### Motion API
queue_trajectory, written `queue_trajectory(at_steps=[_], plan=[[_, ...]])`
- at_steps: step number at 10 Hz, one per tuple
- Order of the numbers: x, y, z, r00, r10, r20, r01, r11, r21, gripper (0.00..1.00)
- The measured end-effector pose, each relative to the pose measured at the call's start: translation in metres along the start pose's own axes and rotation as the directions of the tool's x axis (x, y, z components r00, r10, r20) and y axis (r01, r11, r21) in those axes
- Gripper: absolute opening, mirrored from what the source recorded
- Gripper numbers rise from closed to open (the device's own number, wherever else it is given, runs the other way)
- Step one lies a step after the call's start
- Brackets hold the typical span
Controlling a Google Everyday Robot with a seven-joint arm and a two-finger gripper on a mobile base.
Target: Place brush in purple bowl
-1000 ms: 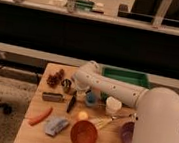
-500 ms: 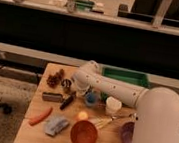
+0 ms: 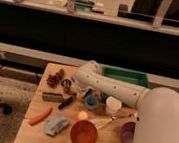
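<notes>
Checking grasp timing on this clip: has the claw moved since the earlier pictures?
Hardly. The claw has stayed almost in place by the brush, judged against the grey block beside it; it is now shut at the brush's upper end.

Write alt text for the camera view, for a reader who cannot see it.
A white robot arm reaches over a wooden table, its gripper shut at the upper end of the black brush. The purple bowl sits at the right edge, partly hidden by the arm; an orange bowl, whisk and green tray lie around.
</notes>
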Motion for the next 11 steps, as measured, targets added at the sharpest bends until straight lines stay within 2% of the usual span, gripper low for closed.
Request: queue_trajectory(at_steps=[5,11], plan=[[0.001,-0.003,-0.007,1.0,-0.001,-0.002,0.001,1.0,0.012,0.18],[-0.001,-0.011,-0.046,1.0,-0.012,0.012,0.011,0.998,0.068,0.18]])
